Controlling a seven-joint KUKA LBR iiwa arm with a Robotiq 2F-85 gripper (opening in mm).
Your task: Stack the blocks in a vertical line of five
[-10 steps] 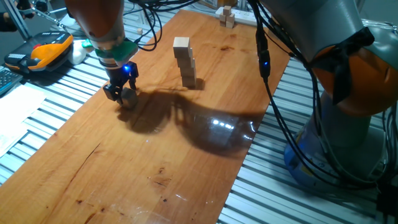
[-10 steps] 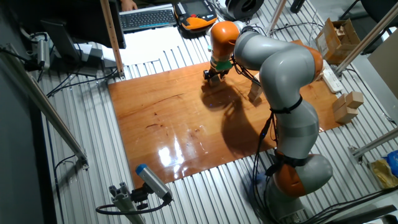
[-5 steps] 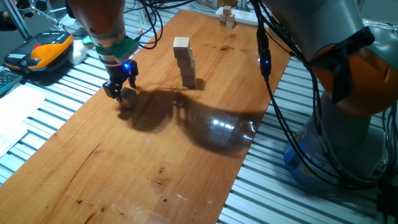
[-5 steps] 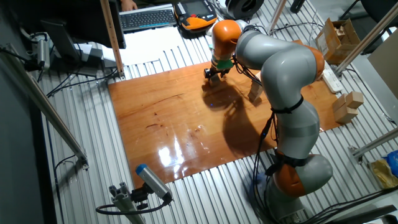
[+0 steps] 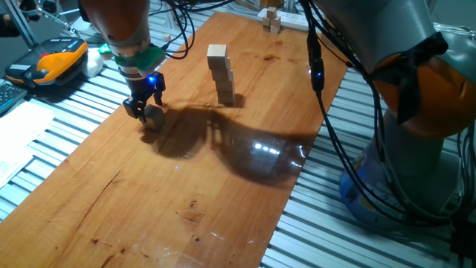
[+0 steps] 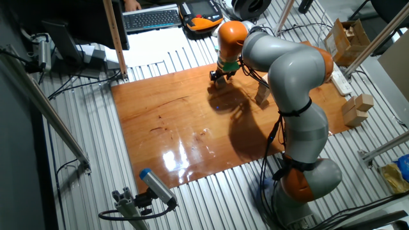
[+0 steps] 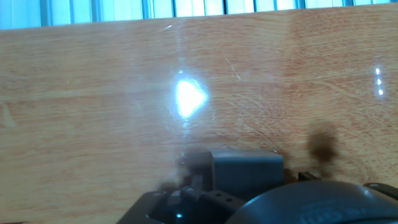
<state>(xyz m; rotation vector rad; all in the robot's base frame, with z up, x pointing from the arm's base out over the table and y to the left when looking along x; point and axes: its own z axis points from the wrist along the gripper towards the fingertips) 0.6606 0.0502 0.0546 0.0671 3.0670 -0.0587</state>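
A leaning stack of several light-tan blocks [image 5: 222, 74] stands at the far middle of the wooden table [image 5: 186, 186]; in the other fixed view the stack [image 6: 262, 94] sits partly behind the arm. To its left, my gripper [image 5: 146, 112] points down near the table's left edge, shut on one more block [image 5: 155, 113] held just above the wood. In the other fixed view the gripper [image 6: 219, 76] is at the table's far edge. The hand view shows the held block [image 7: 246, 172] in shadow at the bottom, over bare tabletop.
An orange and black device [image 5: 58, 59] lies on the slatted bench left of the table. A white power strip with tiny wooden pieces [image 5: 272, 18] sits at the far end. Cables [image 5: 316, 71] hang over the right edge. Larger pale blocks [image 6: 356, 108] lie off the table.
The gripper is at about the same height with the block as one second ago. Over the last half second it has hardly moved. The stack is unchanged.
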